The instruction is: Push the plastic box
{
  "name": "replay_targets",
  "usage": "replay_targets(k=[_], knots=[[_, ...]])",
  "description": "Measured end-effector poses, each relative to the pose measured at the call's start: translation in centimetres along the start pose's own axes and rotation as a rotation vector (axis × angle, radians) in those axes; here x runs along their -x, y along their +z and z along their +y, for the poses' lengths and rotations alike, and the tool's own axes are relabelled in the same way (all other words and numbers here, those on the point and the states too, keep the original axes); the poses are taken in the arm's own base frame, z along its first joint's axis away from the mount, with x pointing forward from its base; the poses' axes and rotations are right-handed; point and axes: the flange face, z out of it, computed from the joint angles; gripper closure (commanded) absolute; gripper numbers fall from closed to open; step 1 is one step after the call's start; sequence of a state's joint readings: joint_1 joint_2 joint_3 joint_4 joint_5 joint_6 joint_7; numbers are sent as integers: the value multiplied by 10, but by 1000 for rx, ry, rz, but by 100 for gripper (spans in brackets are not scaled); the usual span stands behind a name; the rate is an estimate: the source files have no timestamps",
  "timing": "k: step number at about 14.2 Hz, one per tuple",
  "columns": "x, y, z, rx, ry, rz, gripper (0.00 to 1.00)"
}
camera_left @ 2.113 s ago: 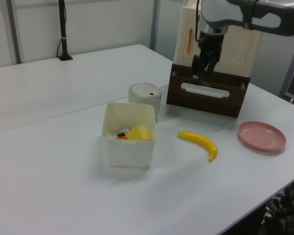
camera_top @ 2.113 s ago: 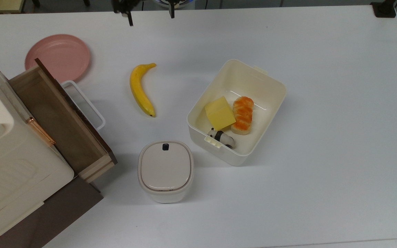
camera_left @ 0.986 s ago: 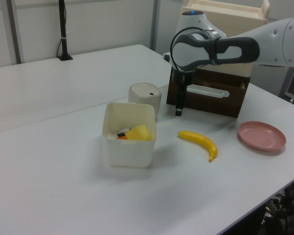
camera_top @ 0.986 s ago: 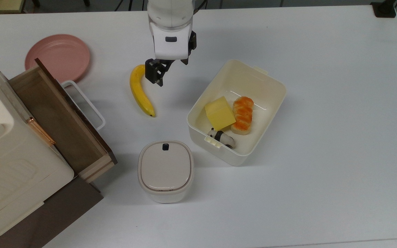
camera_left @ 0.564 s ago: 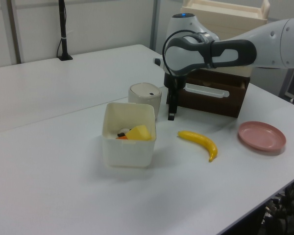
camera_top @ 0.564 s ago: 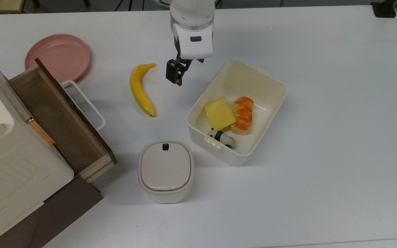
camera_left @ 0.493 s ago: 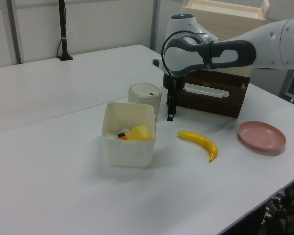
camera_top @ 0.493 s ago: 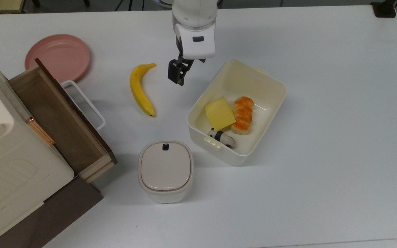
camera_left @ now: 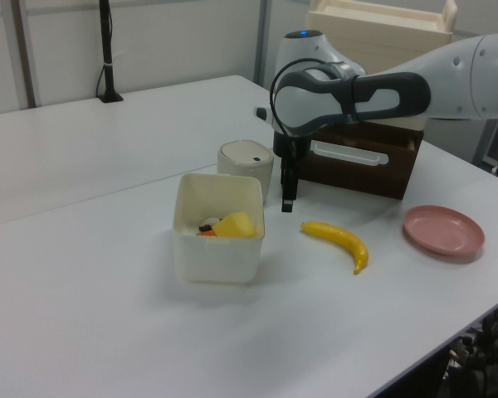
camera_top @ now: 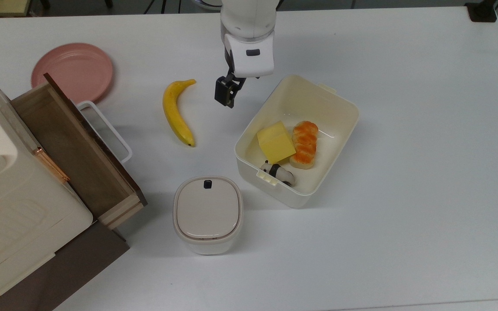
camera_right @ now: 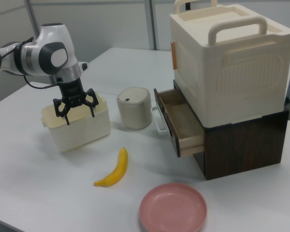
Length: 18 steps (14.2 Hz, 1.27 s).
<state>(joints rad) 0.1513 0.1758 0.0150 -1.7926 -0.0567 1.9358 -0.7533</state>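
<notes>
The right view shows the tool (camera_right: 79,115) spread wide; since earlier it has edged nearer the plastic box (camera_top: 331,101), past the banana (camera_top: 175,114).

- The pincer (camera_top: 225,94) came in from the far edge of the table (camera_top: 426,172), seen at the top of the top view, and moved down over it.
- It passed the banana (camera_top: 175,113) and shifted toward the top view's right, ending between the banana and the plastic box (camera_top: 339,138), close to the box's wall.
- In the left view it moved from the drawer front to just beside the box (camera_left: 218,249).
</notes>
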Motion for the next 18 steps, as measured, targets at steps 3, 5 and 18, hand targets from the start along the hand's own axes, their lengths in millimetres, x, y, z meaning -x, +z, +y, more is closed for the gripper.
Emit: replay_targets(k=[3, 5, 18], knots=[[-7, 7, -6, -8, -15, -9, 0], [-9, 13, -6, -15, -18, -16, 0], [-18, 27, -10, -24, -37, -39, 0]])
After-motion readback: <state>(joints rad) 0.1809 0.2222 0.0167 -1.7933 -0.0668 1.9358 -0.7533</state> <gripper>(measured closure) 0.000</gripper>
